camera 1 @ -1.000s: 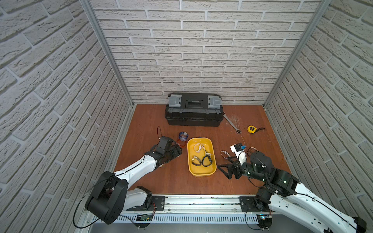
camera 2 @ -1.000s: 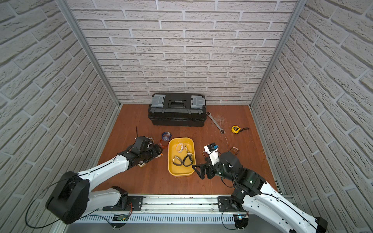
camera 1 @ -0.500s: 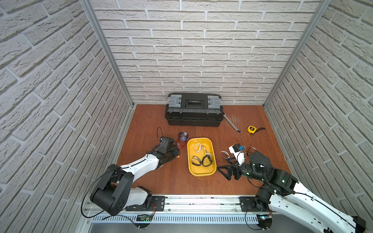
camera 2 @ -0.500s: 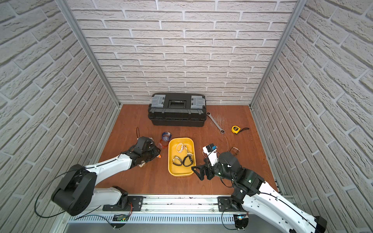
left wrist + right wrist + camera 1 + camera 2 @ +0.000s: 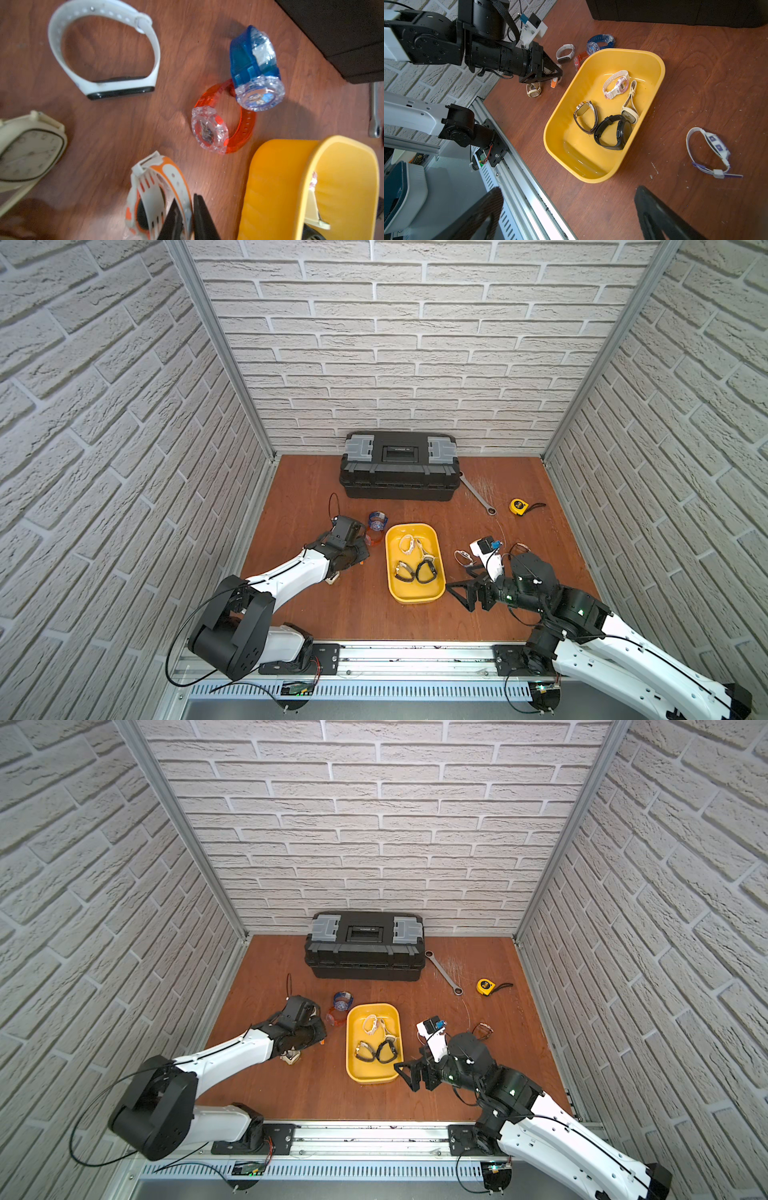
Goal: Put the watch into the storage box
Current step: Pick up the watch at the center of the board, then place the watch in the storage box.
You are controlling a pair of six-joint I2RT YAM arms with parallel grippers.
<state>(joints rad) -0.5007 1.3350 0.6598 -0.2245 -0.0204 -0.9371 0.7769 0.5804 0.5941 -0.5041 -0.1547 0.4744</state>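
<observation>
An orange-and-white watch (image 5: 158,187) stands on its side on the wooden floor, just left of the yellow storage box (image 5: 276,187). My left gripper (image 5: 190,199) is shut on its strap, one finger inside the loop and one outside. In both top views the left gripper (image 5: 361,560) (image 5: 321,1041) hides most of this watch. The storage box (image 5: 390,568) (image 5: 643,60) holds several watches. My right gripper (image 5: 568,189) hangs open and empty over the floor off the box's near right corner (image 5: 459,596).
Loose on the floor by the left gripper lie a blue watch (image 5: 255,68), a clear red watch (image 5: 218,124), a white band (image 5: 104,52) and a cream watch (image 5: 27,153). A white-purple watch (image 5: 710,149) lies right of the box. Toolbox (image 5: 399,466), wrench (image 5: 478,497), tape measure (image 5: 518,506) behind.
My left gripper has closed from wide open onto the strap of the orange-and-white watch. The right arm has stayed where it was.
</observation>
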